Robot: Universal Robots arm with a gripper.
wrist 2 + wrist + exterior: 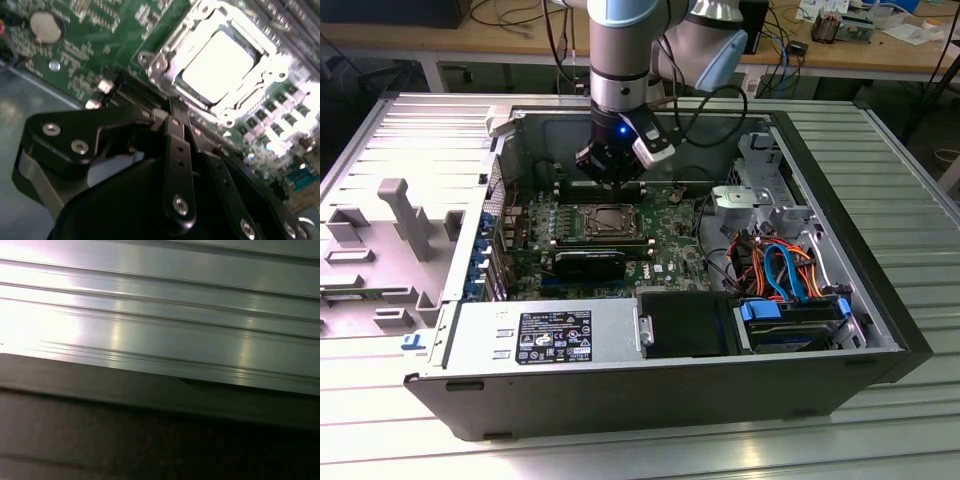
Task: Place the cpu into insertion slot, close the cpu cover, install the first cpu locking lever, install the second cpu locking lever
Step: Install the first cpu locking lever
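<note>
Already the cpu (pixel 217 65) sits in the insertion slot (pixel 150 62), upper right of the second wrist view, the cpu cover (pixel 265 42) framing it. Below, the end effector (pixel 177 112) is pinched together, empty (press levers slowly, squarely).

The cpu (pixel 216 65) lies in the insertion slot (pixel 167 47).

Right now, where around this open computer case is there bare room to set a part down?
Free: the ribbed aluminium table at the exterior view's right of the black computer case, and the strip in front. Crowded: inside, around the silver-rimmed square socket beneath the black end effector, and the orange-and-blue cable bundle.
</note>
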